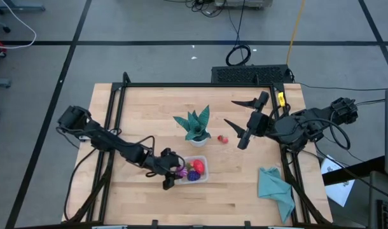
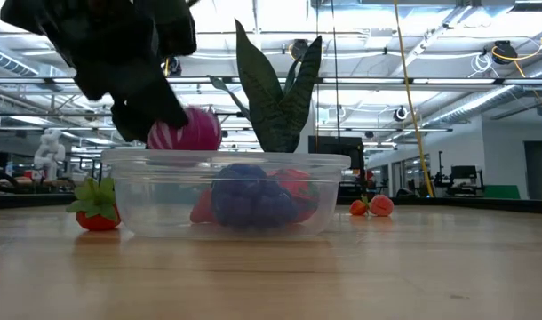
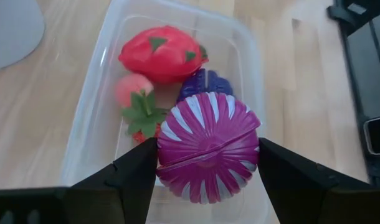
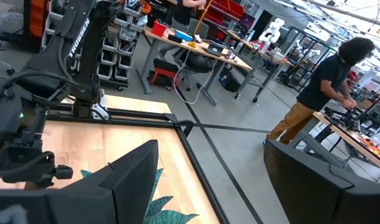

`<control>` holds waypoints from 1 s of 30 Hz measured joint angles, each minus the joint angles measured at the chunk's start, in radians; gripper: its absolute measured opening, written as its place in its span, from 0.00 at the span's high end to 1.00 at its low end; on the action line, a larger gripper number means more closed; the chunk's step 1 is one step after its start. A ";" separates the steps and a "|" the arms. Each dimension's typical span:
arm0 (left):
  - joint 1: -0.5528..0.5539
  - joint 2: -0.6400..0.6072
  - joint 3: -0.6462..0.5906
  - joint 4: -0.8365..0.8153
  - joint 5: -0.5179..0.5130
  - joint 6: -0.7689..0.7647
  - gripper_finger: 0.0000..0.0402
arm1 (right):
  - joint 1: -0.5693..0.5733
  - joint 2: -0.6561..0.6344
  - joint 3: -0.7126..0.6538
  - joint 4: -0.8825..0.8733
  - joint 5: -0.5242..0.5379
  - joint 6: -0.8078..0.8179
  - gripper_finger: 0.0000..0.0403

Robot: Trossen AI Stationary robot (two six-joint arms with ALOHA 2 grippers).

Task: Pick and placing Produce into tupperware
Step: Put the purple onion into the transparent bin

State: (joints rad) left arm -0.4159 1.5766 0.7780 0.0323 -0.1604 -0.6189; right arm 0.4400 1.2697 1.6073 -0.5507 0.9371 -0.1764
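High view: the left pincer (image 1: 170,170) is gripping the purple ball (image 1: 180,170) over the left end of the clear container (image 1: 202,166), which is sitting near the middle of the surface's front half, long axis running left to right. The right pincer (image 1: 240,122) is hanging wide open and empty above the back right part of the surface. A small strawberry (image 1: 222,138) is lying loose beside the potted plant (image 1: 195,127), and a teal cloth (image 1: 275,186) is resting toward the front right corner.

Low view: the purple ball (image 2: 186,131) is riding just above the container's rim (image 2: 227,158); a dark purple piece (image 2: 250,197) and red fruit are lying inside, and a strawberry (image 2: 96,208) is sitting on the surface just outside the wall.

Left wrist view: both fingers (image 3: 128,177) are pressing opposite flanks of the purple ball (image 3: 207,145), its seam running across between them. The large red fruit (image 3: 162,53) is lying at the far end. The ball looks light, hard and smooth, so a grip across the widest part is probably safest; being round, it has no real long axis.

Right wrist view: the right arm's own open fingers, the surface's edge and a person in the room beyond are showing.
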 joint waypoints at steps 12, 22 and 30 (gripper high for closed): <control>0.030 0.020 0.000 -0.038 0.034 -0.014 0.36 | 0.000 0.000 0.000 -0.004 0.000 0.000 0.30; 0.040 0.020 0.000 -0.065 0.048 -0.021 0.36 | 0.000 0.000 0.000 -0.006 0.000 0.000 0.30; 0.049 0.019 0.000 -0.074 0.064 -0.018 0.36 | 0.000 0.000 0.000 -0.007 0.000 0.000 0.30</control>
State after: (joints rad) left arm -0.3668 1.5959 0.7780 -0.0422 -0.0967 -0.6365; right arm 0.4400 1.2697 1.6073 -0.5575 0.9371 -0.1761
